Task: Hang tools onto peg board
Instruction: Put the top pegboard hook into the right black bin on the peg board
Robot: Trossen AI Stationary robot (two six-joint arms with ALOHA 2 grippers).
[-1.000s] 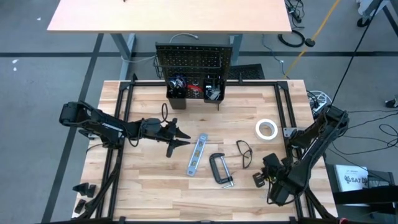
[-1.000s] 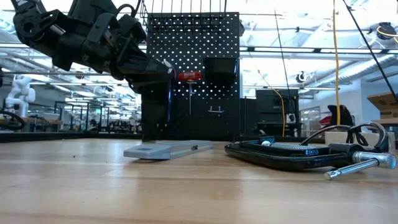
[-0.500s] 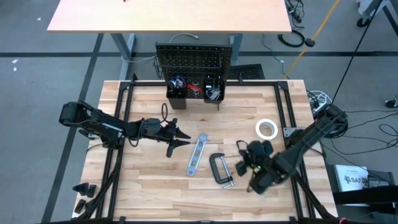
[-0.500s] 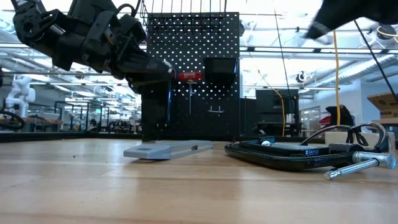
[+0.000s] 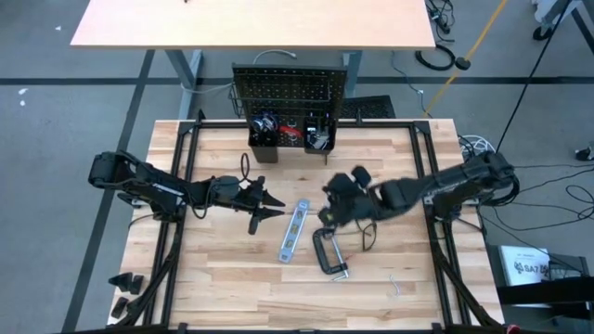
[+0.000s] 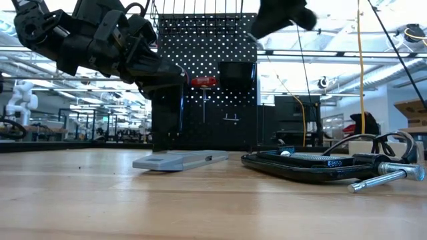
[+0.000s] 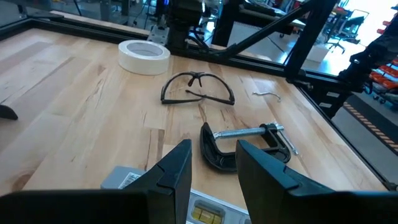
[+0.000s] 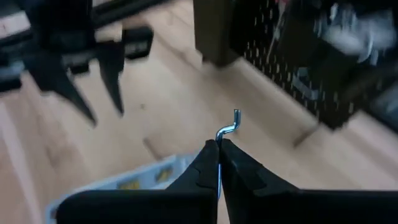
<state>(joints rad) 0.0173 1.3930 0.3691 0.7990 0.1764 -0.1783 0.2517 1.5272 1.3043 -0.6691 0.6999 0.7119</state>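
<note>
Right gripper (image 8: 217, 146) clenched on a small metal hook (image 8: 227, 127) above the level (image 5: 294, 231), left gripper (image 5: 271, 206) half-parted and empty beside it, peg board (image 5: 289, 90) at table's far edge

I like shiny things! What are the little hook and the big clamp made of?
The hook pinched in the right end effector looks like bare bent metal wire, thin and silvery. The clamp looks like black-painted metal with a shiny threaded steel screw.
</note>
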